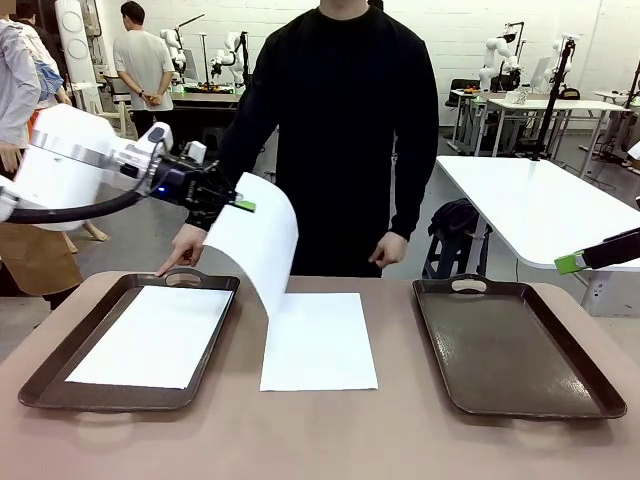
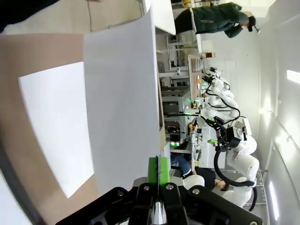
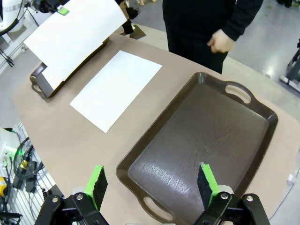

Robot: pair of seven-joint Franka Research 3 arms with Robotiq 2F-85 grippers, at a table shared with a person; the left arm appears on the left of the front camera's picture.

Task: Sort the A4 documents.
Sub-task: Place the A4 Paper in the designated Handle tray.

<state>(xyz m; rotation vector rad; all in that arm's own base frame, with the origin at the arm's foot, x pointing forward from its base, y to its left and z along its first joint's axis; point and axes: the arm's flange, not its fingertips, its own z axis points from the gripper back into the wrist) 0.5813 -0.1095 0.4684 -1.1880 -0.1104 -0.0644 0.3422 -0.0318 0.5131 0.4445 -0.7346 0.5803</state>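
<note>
A4 document point(image 1: 258, 240) hangs pinched in left tool point(image 1: 241, 205) near left tray point(image 1: 110, 400); right tool point(image 3: 150, 176) wide.

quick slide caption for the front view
The left gripper holds up a plain white A4 paper sheet beside a dark brown rectangular handled tray containing a second white sheet

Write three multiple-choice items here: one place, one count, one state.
1. The middle A4 sheet lies: A on the table between the left tray and right tray; B on a chair; C on the floor.
2. A4 sheets in sight: A one; B three; C five.
3. The left gripper is: A open; B shut on a raised A4 sheet; C shut on a handle.
1 A, brown tabletop surrounds it. 2 B, the trayed A4 sheet, the middle and the raised one. 3 B, its jaws pinch the sheet's edge.
</note>
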